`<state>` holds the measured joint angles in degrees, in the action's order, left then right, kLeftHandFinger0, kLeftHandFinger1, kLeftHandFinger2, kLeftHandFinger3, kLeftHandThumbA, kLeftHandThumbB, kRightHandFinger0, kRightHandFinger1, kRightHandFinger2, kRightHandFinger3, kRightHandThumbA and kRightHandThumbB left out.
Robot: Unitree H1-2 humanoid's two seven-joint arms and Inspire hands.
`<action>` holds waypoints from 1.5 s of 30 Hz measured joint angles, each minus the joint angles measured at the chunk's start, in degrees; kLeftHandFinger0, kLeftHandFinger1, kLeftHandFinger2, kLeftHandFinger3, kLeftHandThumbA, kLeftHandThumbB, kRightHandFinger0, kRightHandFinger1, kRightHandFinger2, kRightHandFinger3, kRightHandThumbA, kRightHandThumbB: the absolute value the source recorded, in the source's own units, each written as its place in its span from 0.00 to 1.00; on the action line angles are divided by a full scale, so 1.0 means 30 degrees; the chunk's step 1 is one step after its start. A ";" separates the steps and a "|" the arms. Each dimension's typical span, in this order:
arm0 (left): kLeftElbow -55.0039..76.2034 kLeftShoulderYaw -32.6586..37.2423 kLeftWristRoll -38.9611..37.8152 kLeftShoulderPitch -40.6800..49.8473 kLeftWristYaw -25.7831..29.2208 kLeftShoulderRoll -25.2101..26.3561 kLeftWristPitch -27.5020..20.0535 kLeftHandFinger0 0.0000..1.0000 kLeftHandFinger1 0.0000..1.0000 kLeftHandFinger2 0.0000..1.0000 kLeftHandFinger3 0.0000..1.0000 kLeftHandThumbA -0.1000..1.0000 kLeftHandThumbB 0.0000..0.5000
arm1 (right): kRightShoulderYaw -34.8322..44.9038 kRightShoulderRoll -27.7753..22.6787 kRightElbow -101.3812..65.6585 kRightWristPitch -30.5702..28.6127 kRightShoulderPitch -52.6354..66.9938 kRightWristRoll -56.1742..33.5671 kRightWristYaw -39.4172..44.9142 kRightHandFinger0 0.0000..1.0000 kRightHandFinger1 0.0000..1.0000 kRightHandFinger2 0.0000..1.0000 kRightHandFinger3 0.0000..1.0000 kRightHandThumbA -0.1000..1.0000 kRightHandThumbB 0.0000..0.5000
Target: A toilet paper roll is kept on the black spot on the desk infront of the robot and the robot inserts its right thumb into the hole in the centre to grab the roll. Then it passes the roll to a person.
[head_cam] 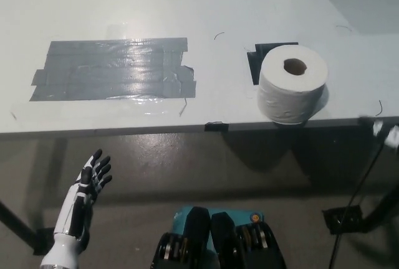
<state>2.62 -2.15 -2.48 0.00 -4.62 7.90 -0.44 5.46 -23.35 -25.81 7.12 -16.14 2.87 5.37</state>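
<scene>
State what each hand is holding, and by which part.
Nothing. The left hand is open and the toilet paper roll stands untouched; the right hand is blurred.

You see the toilet paper roll standing upright on the white counter, close to its near edge, with its centre hole facing up. It sits on the black spot, part of which shows behind and left of it. A grey tape patch lies well apart to the left. The left hand hangs below the counter edge at lower left, fingers spread and holding nothing. At the right edge, only a blurred bit of the right hand shows.
</scene>
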 measured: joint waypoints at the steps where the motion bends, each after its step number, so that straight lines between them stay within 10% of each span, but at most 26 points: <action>1: -0.0056 0.0019 0.0024 0.0000 0.0001 0.0007 -0.0003 1.00 1.00 1.00 1.00 0.98 0.63 | -0.0112 -0.0708 0.0343 0.0610 -0.1064 -0.0021 0.0337 1.00 1.00 1.00 1.00 1.00 0.68; 14: -0.0574 0.0231 0.0291 -0.0008 0.0001 0.0035 -0.0045 1.00 1.00 1.00 1.00 0.98 0.59 | -0.4731 -0.3406 1.1168 0.3847 -1.0821 -0.0106 0.4733 1.00 1.00 1.00 1.00 0.90 0.75; 16: -0.0677 0.0312 0.0418 -0.0004 0.0010 0.0041 -0.0056 1.00 1.00 1.00 1.00 0.99 0.62 | -0.5697 -0.3400 1.3054 0.4187 -1.2113 -0.0038 0.5530 1.00 1.00 1.00 1.00 0.96 0.93; 19: -0.0866 0.0435 0.0677 -0.0004 0.0024 0.0091 -0.0075 1.00 1.00 1.00 1.00 0.98 0.62 | -0.7386 -0.3308 1.6149 0.4596 -1.3986 0.0263 0.6787 1.00 1.00 1.00 1.00 1.00 0.65; 22: -0.0916 0.0506 0.0899 -0.0005 0.0024 0.0118 -0.0094 1.00 1.00 1.00 1.00 0.98 0.64 | -0.8721 -0.3000 1.8741 0.4727 -1.5527 0.0488 0.7847 1.00 1.00 1.00 1.00 1.00 0.59; 27: -0.0966 0.0624 0.1379 0.0019 0.0025 0.0134 -0.0192 1.00 1.00 1.00 1.00 0.96 0.62 | -1.1209 -0.2047 2.3753 0.5097 -1.8120 0.1172 0.9741 1.00 1.00 1.00 1.00 1.00 0.73; 45: -0.0787 0.0715 0.2747 0.0499 0.0027 0.0269 -0.0552 1.00 1.00 1.00 1.00 0.97 0.66 | -1.4044 0.0162 2.8422 0.5211 -2.0851 0.3569 1.3365 1.00 1.00 1.00 1.00 1.00 0.66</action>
<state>0.25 -0.01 5.76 1.50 -4.53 8.70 -2.09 -36.67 -22.86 59.46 22.75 -78.69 13.58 45.47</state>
